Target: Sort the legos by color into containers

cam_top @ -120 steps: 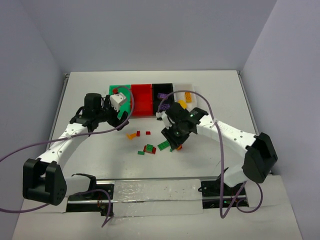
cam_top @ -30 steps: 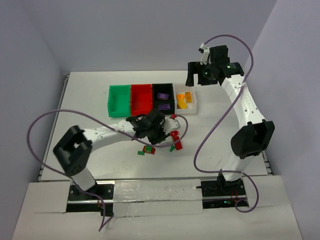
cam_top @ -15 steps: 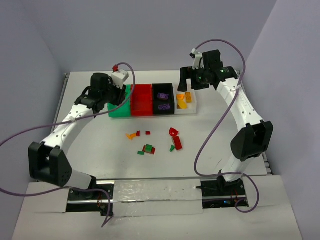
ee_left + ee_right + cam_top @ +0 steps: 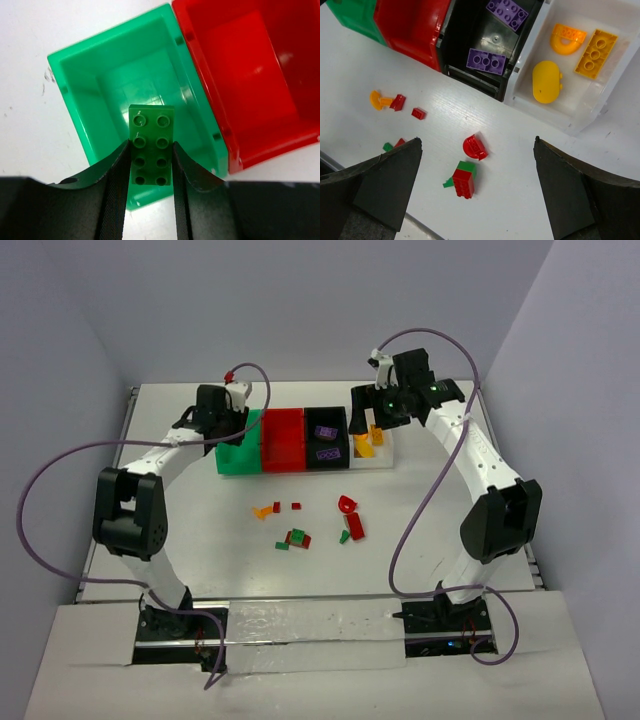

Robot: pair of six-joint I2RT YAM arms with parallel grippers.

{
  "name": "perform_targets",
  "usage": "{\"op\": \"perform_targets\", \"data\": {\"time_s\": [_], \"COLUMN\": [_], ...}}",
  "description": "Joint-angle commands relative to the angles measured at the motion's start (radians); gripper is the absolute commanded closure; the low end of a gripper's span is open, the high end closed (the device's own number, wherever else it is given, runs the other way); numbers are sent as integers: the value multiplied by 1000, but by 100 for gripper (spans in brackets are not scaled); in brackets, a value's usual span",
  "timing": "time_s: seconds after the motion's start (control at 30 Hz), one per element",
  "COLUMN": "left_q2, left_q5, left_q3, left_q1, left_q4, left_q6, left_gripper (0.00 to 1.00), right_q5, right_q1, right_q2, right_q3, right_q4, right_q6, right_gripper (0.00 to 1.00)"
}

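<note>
Loose red, green and orange legos on counter, nearer than red bin. Left tool pinches green eight-stud brick over green bin beside it. Other side: black bin, two purple plates; clear bin, three orange-yellow pieces. Right tool spread.

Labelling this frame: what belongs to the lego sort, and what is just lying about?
Job: green brick in left gripper, over green bin; red bin; black bin, purple bricks; clear bin, orange-yellow bricks; loose bricks; open right gripper.
Not job: purple cable; table.
</note>
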Motion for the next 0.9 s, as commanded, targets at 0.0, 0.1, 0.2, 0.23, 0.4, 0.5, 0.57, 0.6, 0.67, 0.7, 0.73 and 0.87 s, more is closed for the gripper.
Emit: {"op": "perform_targets", "data": {"time_s": [0.0, 0.1, 0.2, 0.23, 0.4, 0.5, 0.57, 0.6, 0.67, 0.7, 0.73, 0.87], "left_q2": [59, 80, 40, 24, -101, -230, -301, -337, -376, -382, -386, -393], "left_q5": [-35, -35, -37, -33, 29, 258, 453, 513, 540, 503, 466, 248], "left_q3": [83, 99, 78, 64, 34, -33, -96, -117, -183, -209, -225, -268], "left_q1": [2, 2, 2, 2, 0, -14, -48, -74, -141, -177, -220, -355], "left_q4": [112, 94, 101, 103, 71, -11, -89, -137, -221, -229, -226, -188], "left_q6": [-22, -23, -20, -20, -11, 67, 201, 286, 348, 319, 262, 38], "left_gripper": [84, 56, 38, 31, 26, 29, 28, 26, 25, 26, 28, 33], "right_q5": [-4, 3, 7, 10, 13, 16, 10, 4, 5, 10, 19, 52], "right_q1": [10, 10, 10, 10, 10, 9, 9, 9, 8, 8, 7, 6], "right_q2": [-47, -51, -62, -68, -80, -100, -114, -121, -136, -141, -147, -166], "right_q3": [-10, -11, -26, -31, -54, -87, -115, -130, -169, -182, -196, -225], "right_q4": [19, 12, 17, 21, 26, 28, 36, 41, 52, 55, 58, 68], "right_q6": [-13, -14, -44, -44, -43, -51, -60, -62, -60, -57, -53, -49], "right_gripper": [0, 0, 0, 0, 0, 0, 0, 0, 0, 0, 0, 0]}}
